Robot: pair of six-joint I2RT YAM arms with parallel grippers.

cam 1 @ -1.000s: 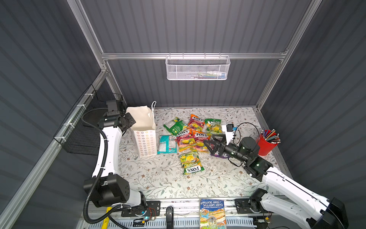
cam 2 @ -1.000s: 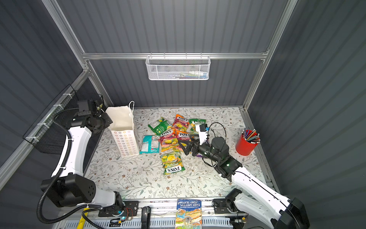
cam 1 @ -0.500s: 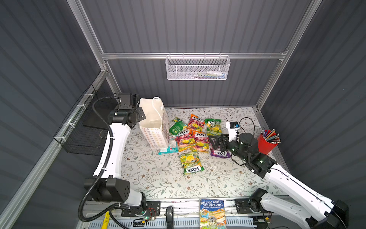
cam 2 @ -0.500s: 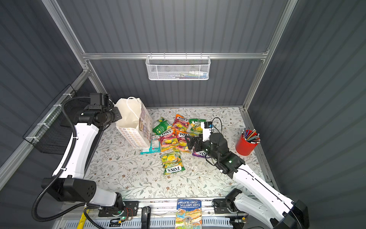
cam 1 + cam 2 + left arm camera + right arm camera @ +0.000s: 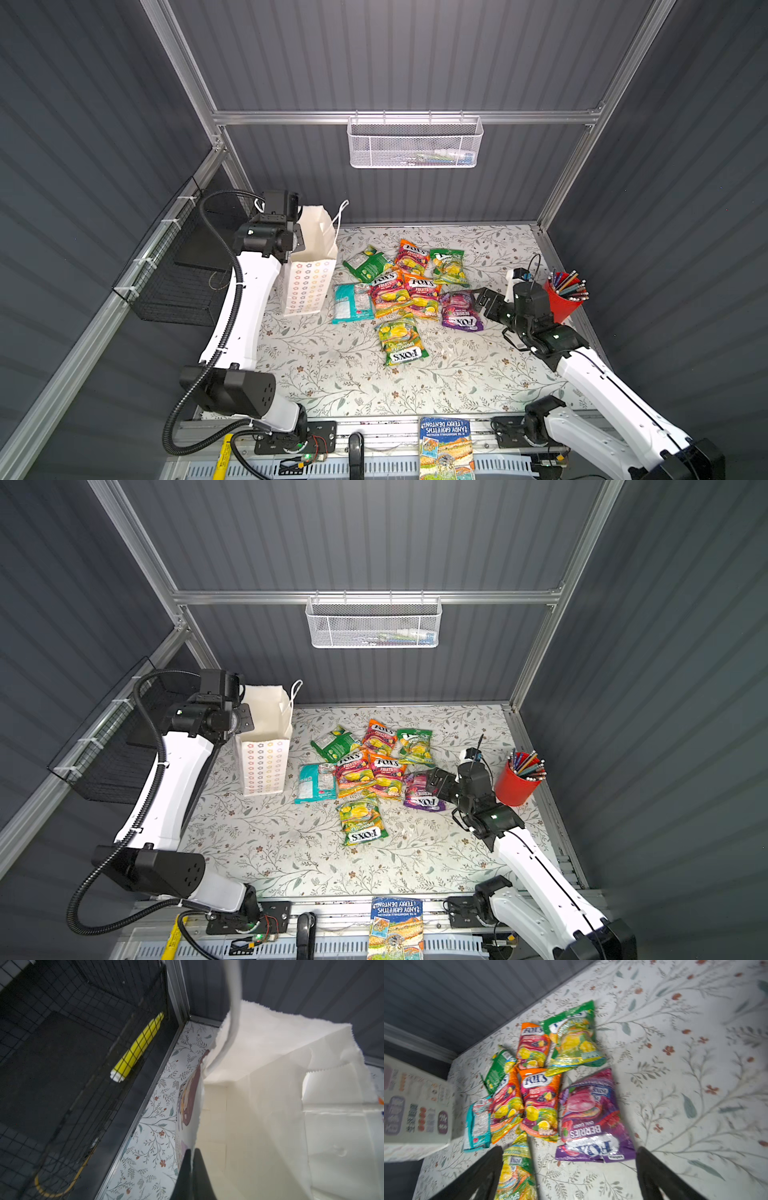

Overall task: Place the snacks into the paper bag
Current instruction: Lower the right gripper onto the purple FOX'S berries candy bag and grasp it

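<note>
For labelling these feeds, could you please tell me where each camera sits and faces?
Both top views: overhead at the front, looking down on table, snacks, paper bag; left arm, right arm show.
Left wrist: on left arm, looking into the paper bag; left gripper shut on its rim.
Right wrist: on right arm, facing the snacks; open right gripper shows.
Shared: purple packet, top and right wrist views.

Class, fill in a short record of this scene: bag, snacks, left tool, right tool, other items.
bag: standing, mouth open, left of the snacks
snacks: eight packets visible on the table, none seen in the bag
left tool: shut on the bag's rim
right tool: open, empty, by the purple packet
other: red cup of pencils, book
</note>
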